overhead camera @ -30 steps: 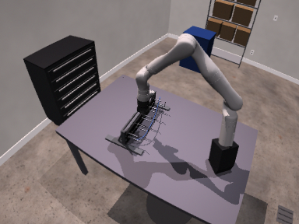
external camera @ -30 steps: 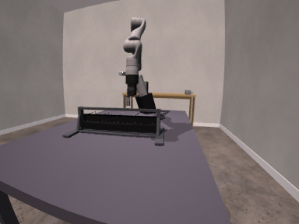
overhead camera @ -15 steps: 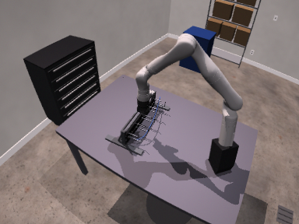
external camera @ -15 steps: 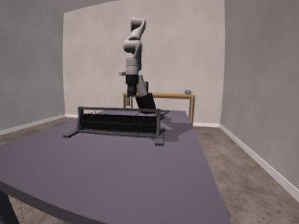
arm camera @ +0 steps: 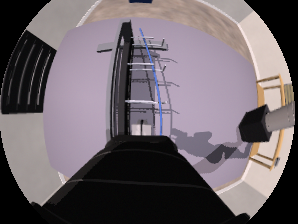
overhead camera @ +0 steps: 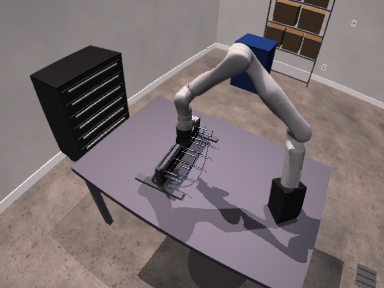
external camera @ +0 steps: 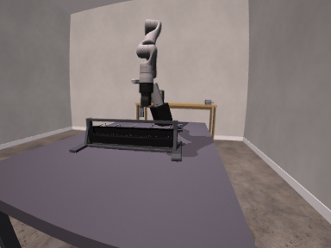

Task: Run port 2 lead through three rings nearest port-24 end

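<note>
Hangs above the front of the rack [overhead camera: 160, 186] [external camera: 129, 120] [arm camera: 114, 75] with the end effector [overhead camera: 184, 142] [external camera: 141, 113] [arm camera: 142, 125] clenched on nothing, pads together. In the wrist view, lies just beside those pads, on the side away from the panel: the blue lead [overhead camera: 201, 145] [arm camera: 157, 80]. Runs lengthwise along the row of rings [arm camera: 146, 102], in front of the panel, and reaches toward what is probably the port-24 end. Crosses several rings near their outer ends in the wrist view; cannot tell whether inside them or merely resting on top. Cannot make out the port numbers either.

Looks to be at the seating stage: laid along the rings, released, perhaps now to be pressed down through the gaps with closed fingers. Calls next for checking each of the last three rings, then lining up over the lead where not seated, and easing down gently at the front gaps. Needs to avoid hooking a ring or leaning on the panel, since likely to tip or slide the unfastened rack across the desk [overhead camera: 120, 150] [external camera: 129, 194] [arm camera: 75, 100]. If already seated, calls only for lifting straight away and letting the lead settle
</note>
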You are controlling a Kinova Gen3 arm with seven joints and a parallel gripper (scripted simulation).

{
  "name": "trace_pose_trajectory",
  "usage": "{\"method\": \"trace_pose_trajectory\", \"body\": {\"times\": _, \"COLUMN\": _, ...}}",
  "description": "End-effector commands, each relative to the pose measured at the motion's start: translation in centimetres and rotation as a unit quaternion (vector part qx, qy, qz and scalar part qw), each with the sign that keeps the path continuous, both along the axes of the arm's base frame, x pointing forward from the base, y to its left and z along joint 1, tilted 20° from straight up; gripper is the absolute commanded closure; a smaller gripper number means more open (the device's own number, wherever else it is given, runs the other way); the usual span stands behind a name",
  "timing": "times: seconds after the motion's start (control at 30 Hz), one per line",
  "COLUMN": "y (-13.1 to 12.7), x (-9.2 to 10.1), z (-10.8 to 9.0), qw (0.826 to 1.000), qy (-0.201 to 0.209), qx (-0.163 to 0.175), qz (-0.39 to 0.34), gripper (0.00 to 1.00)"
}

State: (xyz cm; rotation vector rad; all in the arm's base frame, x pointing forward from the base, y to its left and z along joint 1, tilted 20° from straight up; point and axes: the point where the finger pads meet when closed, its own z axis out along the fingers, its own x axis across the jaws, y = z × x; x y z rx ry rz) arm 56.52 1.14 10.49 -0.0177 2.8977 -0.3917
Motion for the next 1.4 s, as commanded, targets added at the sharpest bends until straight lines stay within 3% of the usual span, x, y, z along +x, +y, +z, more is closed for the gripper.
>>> {"method": "trace_pose_trajectory", "body": {"times": 0.0, "y": 0.05, "x": 0.05, "z": 0.1, "qw": 1.0, "qy": -0.001, "qx": 0.0, "qz": 0.0, "gripper": 1.0}}
{"method": "trace_pose_trajectory", "body": {"times": 1.37, "y": 0.05, "x": 0.05, "z": 0.1, "qw": 1.0, "qy": -0.001, "qx": 0.0, "qz": 0.0, "gripper": 1.0}}
